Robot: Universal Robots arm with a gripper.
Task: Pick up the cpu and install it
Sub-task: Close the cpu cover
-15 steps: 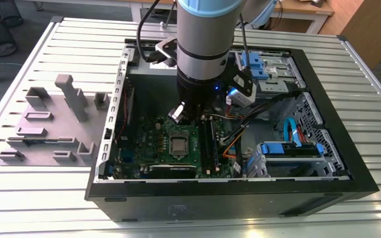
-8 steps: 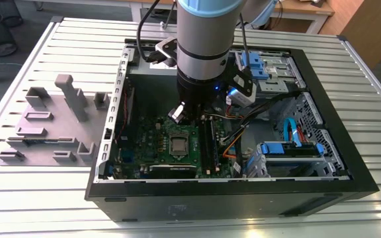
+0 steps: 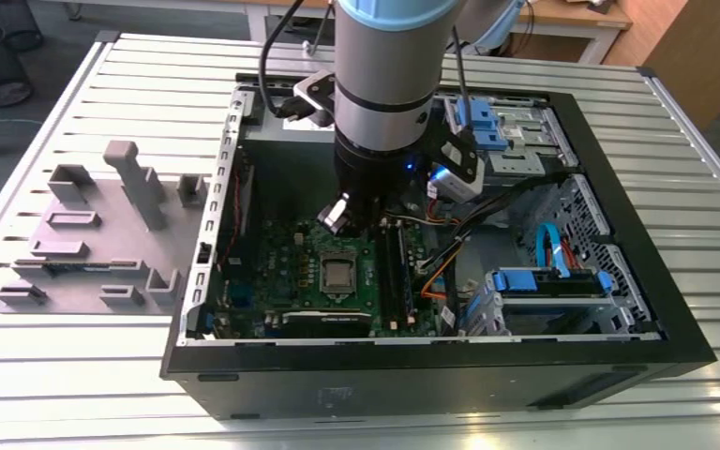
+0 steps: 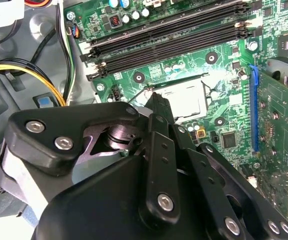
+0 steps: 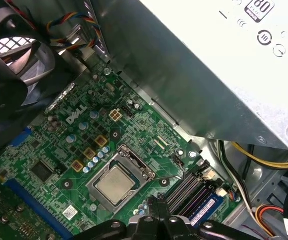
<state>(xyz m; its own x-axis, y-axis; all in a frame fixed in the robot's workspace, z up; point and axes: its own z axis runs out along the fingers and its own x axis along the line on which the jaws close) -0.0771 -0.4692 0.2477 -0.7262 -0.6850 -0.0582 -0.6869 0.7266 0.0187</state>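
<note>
Exterior view: one arm, gripper low inside open computer case; one cpu seated in motherboard socket, just below gripper.

Second wrist view: four memory slots; jaw state cannot tell.

First wrist view: cpu in socket frame, one power-supply box.

cpu in socket, apparently seated, holder blocks outside case
</note>
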